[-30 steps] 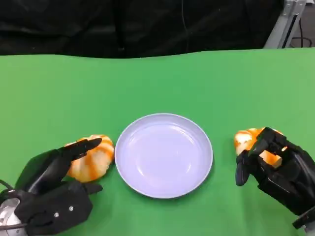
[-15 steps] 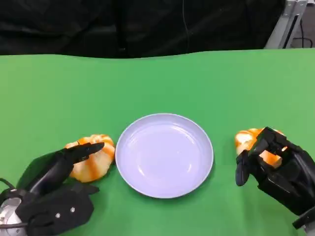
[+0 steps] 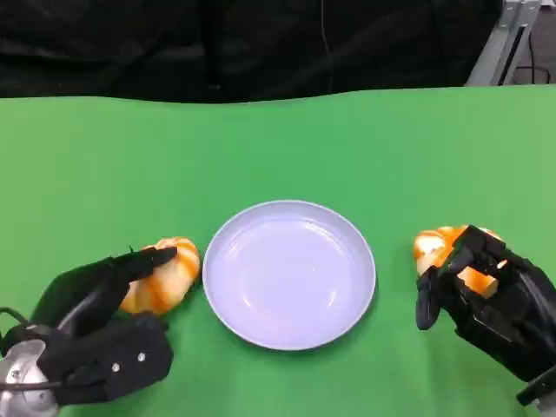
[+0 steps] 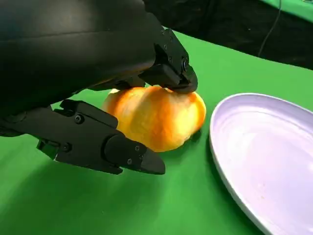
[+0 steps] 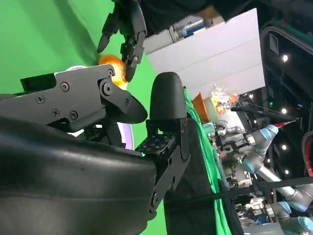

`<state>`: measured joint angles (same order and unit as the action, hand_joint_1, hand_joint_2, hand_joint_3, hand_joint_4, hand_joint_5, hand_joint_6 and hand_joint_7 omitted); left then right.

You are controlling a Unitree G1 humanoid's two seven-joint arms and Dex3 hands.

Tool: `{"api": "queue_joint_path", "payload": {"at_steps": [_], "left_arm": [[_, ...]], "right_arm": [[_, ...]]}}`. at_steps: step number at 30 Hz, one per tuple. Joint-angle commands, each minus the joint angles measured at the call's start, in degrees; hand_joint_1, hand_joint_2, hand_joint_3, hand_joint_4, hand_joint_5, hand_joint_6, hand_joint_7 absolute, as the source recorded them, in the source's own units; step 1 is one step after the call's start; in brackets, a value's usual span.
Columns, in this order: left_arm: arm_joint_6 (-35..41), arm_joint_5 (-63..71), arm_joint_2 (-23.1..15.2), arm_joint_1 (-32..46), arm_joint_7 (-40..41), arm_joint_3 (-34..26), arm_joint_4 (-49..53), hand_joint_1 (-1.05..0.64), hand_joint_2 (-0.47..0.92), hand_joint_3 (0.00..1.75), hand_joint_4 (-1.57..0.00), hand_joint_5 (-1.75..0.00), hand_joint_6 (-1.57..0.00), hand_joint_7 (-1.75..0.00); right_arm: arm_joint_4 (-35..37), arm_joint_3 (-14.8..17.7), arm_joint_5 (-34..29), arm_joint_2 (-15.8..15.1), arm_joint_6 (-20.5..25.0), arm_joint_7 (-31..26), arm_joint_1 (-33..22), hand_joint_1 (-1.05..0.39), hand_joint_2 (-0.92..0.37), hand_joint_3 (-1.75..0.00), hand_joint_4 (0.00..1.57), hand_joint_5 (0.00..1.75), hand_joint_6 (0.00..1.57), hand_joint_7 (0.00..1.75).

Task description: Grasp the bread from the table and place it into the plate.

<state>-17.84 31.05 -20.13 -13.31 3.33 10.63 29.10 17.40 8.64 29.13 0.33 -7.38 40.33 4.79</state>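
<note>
Green table (image 3: 278,139): left hand (image 3: 91,343) fingers (image 4: 171,73) open around bread (image 4: 156,115).

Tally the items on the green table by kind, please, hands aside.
Bread: 2, one by the left hand, one under the right hand
Plate: 1, lilac, between them
Total: 3

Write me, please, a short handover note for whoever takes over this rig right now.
Left hand: fingers on top of and under the left bread, still open; the bread seems to sit on the green table, not lifted.
Right hand: fingers curled over the right bread, well above the table.
Plate: between the two breads, nothing in it.
Done: both hands at their breads.
Left: secure each grip, lift, set both breads into the plate.
</note>
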Motion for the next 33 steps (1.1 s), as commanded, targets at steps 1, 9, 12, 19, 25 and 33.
{"api": "queue_joint_path", "payload": {"at_steps": [1, 9, 12, 19, 25, 33], "left_arm": [[-0.20, 0.47, -1.00, -1.26, 1.96, 0.95, 3.40, -0.32, 0.92, 0.01, -0.37, 0.00, -0.46, 0.00], [-1.76, 0.46, -1.20, -2.57, 4.09, 2.19, 6.68, -0.17, 0.92, 0.15, -0.48, -0.04, -0.53, -0.02], [-2.53, 0.13, -1.13, -2.79, 4.56, 2.29, 7.28, -0.11, 0.92, 0.32, -0.67, -0.08, -0.73, -0.06], [-2.56, 0.24, -0.92, -2.82, 5.54, 2.70, 7.79, -0.10, 0.92, 0.47, -0.82, -0.16, -0.88, -0.09], [-2.59, 0.11, -0.86, -2.70, 6.54, 3.06, 7.92, -0.09, 0.92, 0.48, -0.43, -1.01, -0.83, -0.22], [-2.15, 0.32, -0.79, -2.42, 7.85, 3.49, 7.65, -0.08, 0.92, 0.47, -0.32, -1.27, -0.64, -0.64]], "right_arm": [[-0.70, 0.55, 0.42, -0.68, 0.60, -0.22, -0.12, -0.02, -0.92, -0.77, 0.69, 1.75, 0.63, 1.43], [-0.64, 0.74, 0.70, -0.58, 0.46, 0.08, -0.05, -0.01, -0.92, -0.77, 0.70, 1.75, 0.64, 1.42], [-0.53, 0.73, 0.51, -0.60, 0.35, -0.11, -0.05, -0.02, -0.92, -0.76, 0.69, 1.75, 0.65, 1.41], [-0.45, 0.74, 0.58, -0.76, 0.35, 0.18, 0.10, -0.02, -0.92, -0.74, 0.69, 1.75, 0.65, 1.40], [-0.72, 0.67, 0.43, -0.72, 0.35, -0.09, 0.01, -0.01, -0.92, -0.75, 0.70, 1.75, 0.66, 1.40], [-0.91, 0.62, 0.34, -0.66, 0.21, -0.25, -0.08, -0.02, -0.92, -0.75, 0.70, 1.75, 0.65, 1.41]]}}
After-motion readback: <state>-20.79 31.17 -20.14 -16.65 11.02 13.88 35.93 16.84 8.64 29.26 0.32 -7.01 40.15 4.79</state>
